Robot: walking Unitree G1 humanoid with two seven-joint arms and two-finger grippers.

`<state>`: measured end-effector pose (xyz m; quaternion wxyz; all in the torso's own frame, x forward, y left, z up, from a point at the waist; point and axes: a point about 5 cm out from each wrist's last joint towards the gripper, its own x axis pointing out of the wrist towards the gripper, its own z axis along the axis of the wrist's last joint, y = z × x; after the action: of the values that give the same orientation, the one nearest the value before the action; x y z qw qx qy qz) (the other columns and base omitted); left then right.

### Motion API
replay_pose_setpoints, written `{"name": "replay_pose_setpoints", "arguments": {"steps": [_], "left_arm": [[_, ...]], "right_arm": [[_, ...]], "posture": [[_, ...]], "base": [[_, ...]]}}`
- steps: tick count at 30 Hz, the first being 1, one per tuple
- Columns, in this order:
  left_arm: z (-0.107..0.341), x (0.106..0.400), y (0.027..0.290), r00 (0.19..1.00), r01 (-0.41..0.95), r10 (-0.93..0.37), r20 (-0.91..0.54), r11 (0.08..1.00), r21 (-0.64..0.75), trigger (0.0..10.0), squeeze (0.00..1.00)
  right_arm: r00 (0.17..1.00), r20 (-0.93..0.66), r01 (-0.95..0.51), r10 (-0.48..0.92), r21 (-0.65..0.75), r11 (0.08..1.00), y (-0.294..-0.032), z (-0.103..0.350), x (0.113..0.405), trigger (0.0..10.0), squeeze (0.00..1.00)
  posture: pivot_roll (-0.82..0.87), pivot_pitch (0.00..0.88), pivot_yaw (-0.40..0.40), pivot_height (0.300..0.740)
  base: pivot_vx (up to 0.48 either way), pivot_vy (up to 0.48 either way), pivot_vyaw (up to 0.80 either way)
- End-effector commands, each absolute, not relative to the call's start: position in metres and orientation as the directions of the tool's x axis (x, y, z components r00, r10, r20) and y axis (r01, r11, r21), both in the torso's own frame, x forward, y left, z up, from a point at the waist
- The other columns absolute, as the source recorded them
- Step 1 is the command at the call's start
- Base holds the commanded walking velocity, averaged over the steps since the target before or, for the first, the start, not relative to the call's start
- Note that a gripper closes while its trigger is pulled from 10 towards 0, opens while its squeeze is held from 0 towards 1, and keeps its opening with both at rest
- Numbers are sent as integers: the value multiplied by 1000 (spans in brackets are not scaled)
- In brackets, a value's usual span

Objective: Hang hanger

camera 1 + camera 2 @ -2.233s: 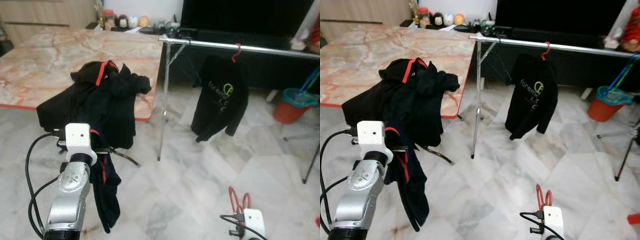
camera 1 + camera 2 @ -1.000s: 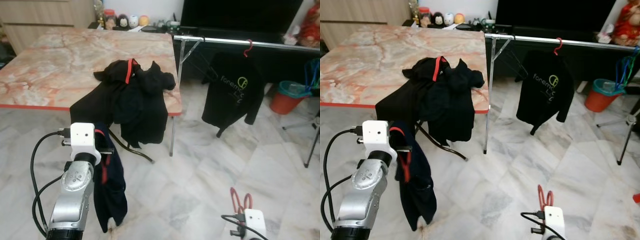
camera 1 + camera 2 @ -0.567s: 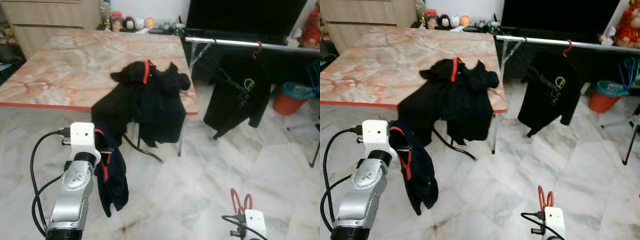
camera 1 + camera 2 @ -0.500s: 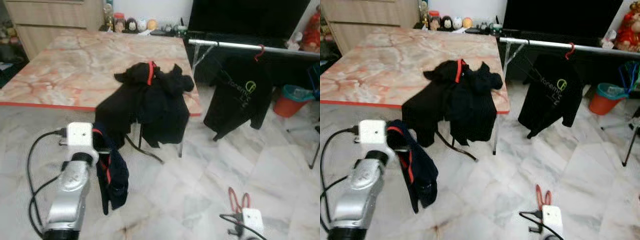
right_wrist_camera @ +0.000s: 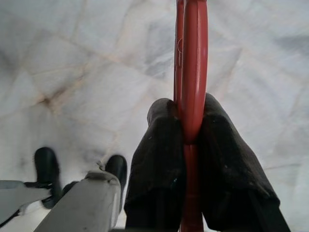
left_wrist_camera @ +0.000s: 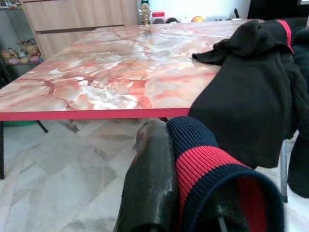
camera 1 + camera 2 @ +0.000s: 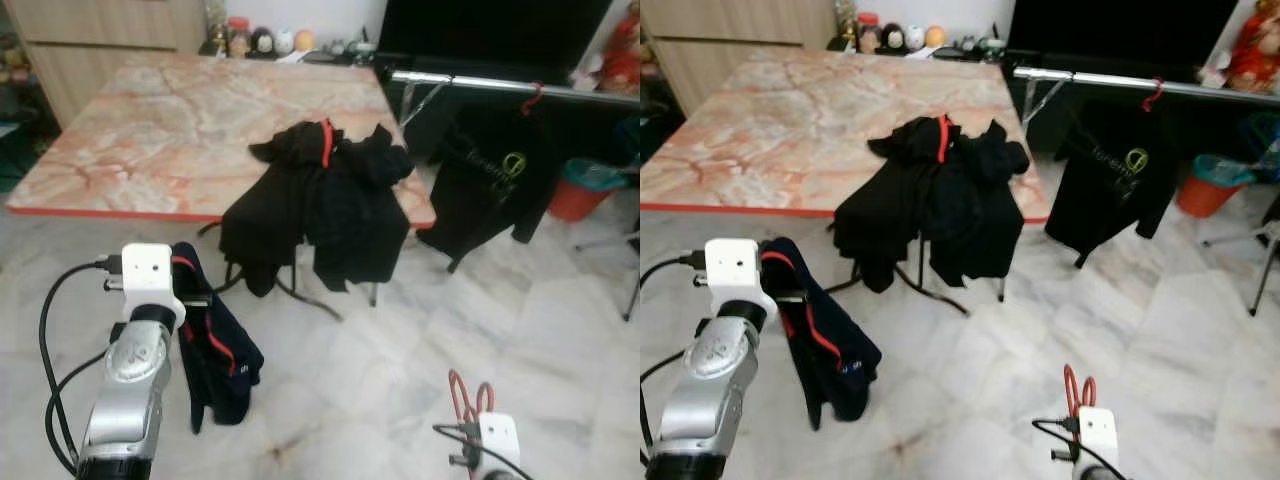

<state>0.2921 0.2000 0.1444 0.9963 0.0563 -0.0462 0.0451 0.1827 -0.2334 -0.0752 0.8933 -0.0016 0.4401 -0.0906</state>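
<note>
Marble floor [image 7: 560, 330]; right gripper [image 5: 189, 137] clamps red, prob. plastic hanger [image 5: 192, 72].

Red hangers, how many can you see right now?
2: one hanger clamped in the right gripper, one hanger hook on the rail carrying a black shirt. Others may hide under clothes.

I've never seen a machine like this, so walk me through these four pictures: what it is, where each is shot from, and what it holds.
It is a walking humanoid robot with two silver arms. The two wide pictures come from its head camera; the two close ones from its wrists. The left gripper is shut on a navy garment with red trim. The right gripper is shut on a red plastic hanger. Black clothes drape over the edge of a pink marble-patterned table. Behind, a black hoodie hangs on a metal rail.
</note>
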Motion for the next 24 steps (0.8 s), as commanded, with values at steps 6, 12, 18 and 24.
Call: {"name": "replay_pose_setpoints", "arguments": {"steps": [6, 12, 18, 24], "left_arm": [[155, 295, 191, 989, -68, 53, 141, 992, 106, 10000, 0], [155, 295, 191, 988, -71, 56, 144, 992, 106, 10000, 0], [156, 295, 192, 988, -74, 59, 145, 992, 104, 10000, 0], [158, 295, 190, 986, -67, 50, 158, 992, 106, 10000, 0]], "right_arm": [[585, -790, 167, -183, -104, 980, -242, -75, 178, 10000, 0], [585, -790, 167, -183, -103, 981, -242, -75, 178, 10000, 0], [585, -790, 164, -181, -103, 981, -241, -75, 178, 10000, 0], [585, -791, 163, -180, -102, 981, -242, -75, 178, 10000, 0]], "posture": [[74, 0, -62, 740], [74, 0, -62, 740], [78, 0, -67, 740], [80, 0, -69, 740]], "base": [[0, 273, 0], [0, 273, 0], [0, 273, 0], [0, 91, 0]]}}
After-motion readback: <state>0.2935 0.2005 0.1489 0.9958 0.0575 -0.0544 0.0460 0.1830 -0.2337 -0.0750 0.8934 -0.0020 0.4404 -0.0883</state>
